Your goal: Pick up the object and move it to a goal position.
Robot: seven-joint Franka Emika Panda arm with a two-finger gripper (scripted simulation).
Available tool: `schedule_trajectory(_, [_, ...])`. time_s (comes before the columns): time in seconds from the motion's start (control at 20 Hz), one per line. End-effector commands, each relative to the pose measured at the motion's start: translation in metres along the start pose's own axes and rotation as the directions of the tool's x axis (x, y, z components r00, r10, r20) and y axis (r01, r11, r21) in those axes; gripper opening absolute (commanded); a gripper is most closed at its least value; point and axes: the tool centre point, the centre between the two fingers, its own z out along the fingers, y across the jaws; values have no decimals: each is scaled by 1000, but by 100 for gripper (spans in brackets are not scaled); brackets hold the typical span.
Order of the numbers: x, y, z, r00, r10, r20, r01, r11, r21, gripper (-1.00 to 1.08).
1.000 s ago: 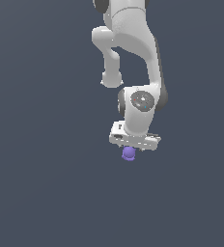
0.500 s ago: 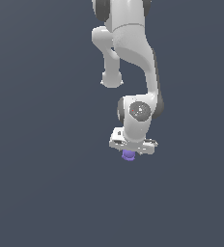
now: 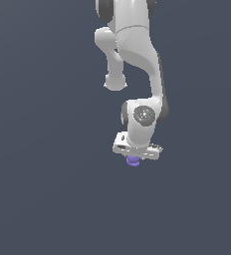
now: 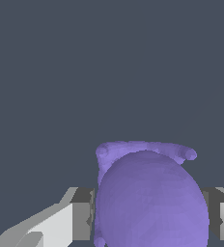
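The object (image 3: 133,161) is a small purple rounded blob lying on the dark grey floor, directly under the white arm's hand. My gripper (image 3: 134,156) points down over it, and only the blob's lower part shows below the hand. In the wrist view the object (image 4: 150,193) fills the space between my gripper (image 4: 147,223) fingers. The grey pads (image 4: 83,219) stand against both of its sides, with no gap to see. The gripper is shut on the object.
The plain dark grey floor (image 3: 48,199) stretches all around with nothing else on it. The white arm (image 3: 137,55) rises from the hand towards the top of the exterior view.
The hand has come down over the purple blob, covering its top. The blob has stayed where it was.
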Motion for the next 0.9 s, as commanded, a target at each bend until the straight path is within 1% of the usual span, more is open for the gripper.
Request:
schedule_trajectory(0.0, [0, 0, 0, 1000, 0, 0, 0, 1000, 0, -100])
schedule_trajectory(0.45, [-5, 1, -9, 1000, 0, 0, 0, 1000, 0, -100])
schedule_trajectory(0.85, [-22, 7, -44, 1000, 0, 0, 0, 1000, 0, -100])
